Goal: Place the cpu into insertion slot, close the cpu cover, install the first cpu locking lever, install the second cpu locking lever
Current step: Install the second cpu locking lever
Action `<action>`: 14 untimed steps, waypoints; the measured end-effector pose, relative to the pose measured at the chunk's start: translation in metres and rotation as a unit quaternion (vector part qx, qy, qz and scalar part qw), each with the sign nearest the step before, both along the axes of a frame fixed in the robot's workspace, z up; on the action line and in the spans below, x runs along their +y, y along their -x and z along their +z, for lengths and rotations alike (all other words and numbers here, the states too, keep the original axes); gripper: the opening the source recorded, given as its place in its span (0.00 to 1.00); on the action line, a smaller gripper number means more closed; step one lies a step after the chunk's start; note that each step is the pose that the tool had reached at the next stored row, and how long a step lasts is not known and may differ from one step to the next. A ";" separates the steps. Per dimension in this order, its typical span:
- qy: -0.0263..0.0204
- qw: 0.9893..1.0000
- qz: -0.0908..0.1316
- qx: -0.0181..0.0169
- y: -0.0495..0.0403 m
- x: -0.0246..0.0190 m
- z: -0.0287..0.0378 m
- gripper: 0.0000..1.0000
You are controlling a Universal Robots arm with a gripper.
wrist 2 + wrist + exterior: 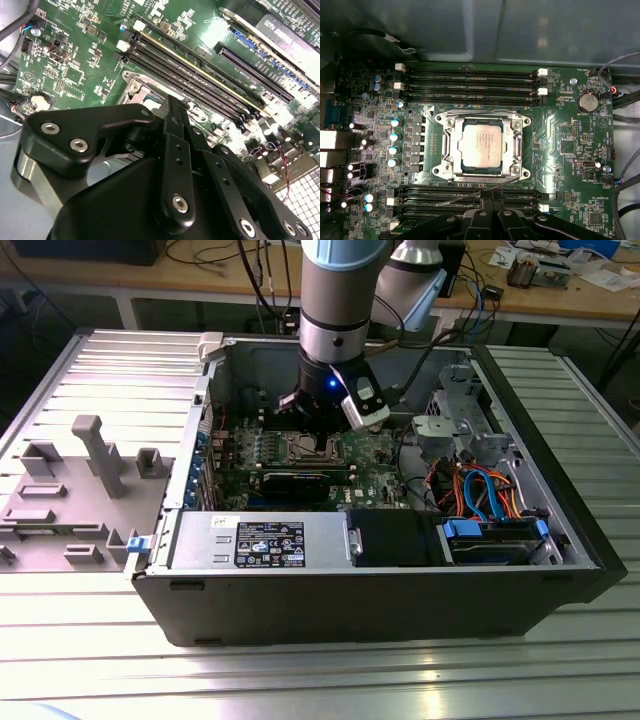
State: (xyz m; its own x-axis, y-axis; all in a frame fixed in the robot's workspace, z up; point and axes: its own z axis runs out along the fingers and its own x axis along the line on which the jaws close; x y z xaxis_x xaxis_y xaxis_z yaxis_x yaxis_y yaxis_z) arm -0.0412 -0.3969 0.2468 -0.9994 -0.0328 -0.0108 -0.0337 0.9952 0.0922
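- In the exterior view we see the arm reaching down into an open computer case that lies on a ribbed metal worktop. The gripper hangs just above the motherboard, over the socket area near the middle of the board.
- On the exterior view's left, grey fixture blocks stand on the worktop, right beside the case. A power supply lies along the case's near wall, with orange and blue cables towards the exterior view's right.
- In the second wrist view the gripper's black linkages cover much of the board; past them we see long black memory slots and a round coin battery. Its fingertips are together.
- In the first wrist view the cpu lies flat inside the insertion slot, its silver top facing up. The cpu cover frames the chip, its window around the metal top. A thin lever runs slanted beside the socket, near the gripper.
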 end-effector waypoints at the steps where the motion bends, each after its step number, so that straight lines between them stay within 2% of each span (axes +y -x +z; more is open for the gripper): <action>1: 0.000 1.000 0.000 0.000 0.0000 0.0000 0.0000 0.11; 5: 0.000 1.000 0.000 0.000 0.0000 -0.0001 0.0000 0.11; 6: 0.000 1.000 0.000 0.002 -0.0001 -0.0003 -0.0001 0.11; 7: 0.000 1.000 0.000 0.007 -0.0005 -0.0004 -0.0003 0.11; 9: 0.000 1.000 0.001 0.014 -0.0019 -0.0006 -0.0007 0.11; 12: -0.003 1.000 0.007 0.014 -0.0019 -0.0029 -0.0019 0.11; 14: -0.010 1.000 0.009 0.014 -0.0013 -0.0045 -0.0030 0.11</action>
